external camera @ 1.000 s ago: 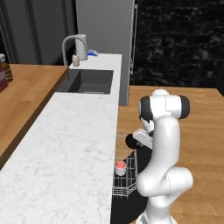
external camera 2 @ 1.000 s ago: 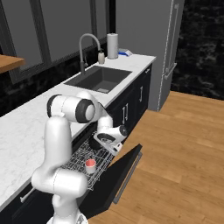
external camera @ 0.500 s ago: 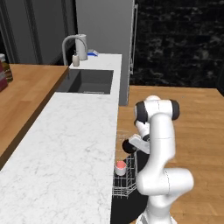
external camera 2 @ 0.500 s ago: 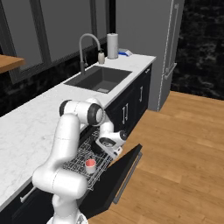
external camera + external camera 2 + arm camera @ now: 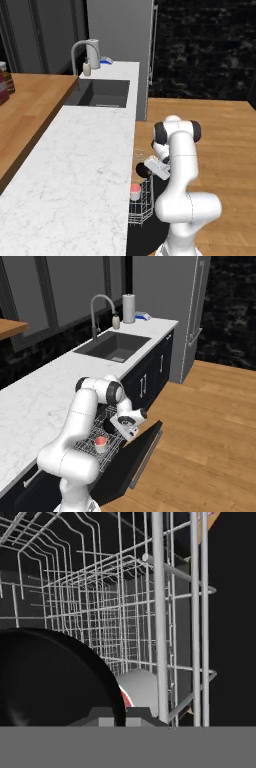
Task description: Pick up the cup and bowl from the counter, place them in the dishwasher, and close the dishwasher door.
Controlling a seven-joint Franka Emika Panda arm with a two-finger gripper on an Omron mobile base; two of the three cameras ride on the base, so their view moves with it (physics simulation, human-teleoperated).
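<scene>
The white cup (image 5: 135, 191) with its red top stands in the white wire rack (image 5: 140, 211) of the dishwasher, under the counter (image 5: 75, 165) edge. My gripper (image 5: 149, 169) hangs just above the rack, shut on the rim of the black bowl (image 5: 142, 171). From the right, the bowl (image 5: 109, 426) sits over the rack (image 5: 111, 450) behind the cup (image 5: 101, 443), and the dark dishwasher door (image 5: 134, 457) is folded down and open. In the hand view the bowl (image 5: 50, 677) looms large at left, with the cup (image 5: 141, 688) beyond it among the rack wires (image 5: 159, 612).
A sink (image 5: 100, 93) with a tall faucet (image 5: 80, 50) lies farther along the counter, ahead of a grey fridge (image 5: 120, 30). A brown wooden surface (image 5: 25, 107) runs at the left. Wood floor (image 5: 200, 446) stretches to the right of the open door.
The arm has bent lower, carrying the hand and the black bowl down toward the wire rack beside the cup. The cup has shifted slightly left with the rack.
</scene>
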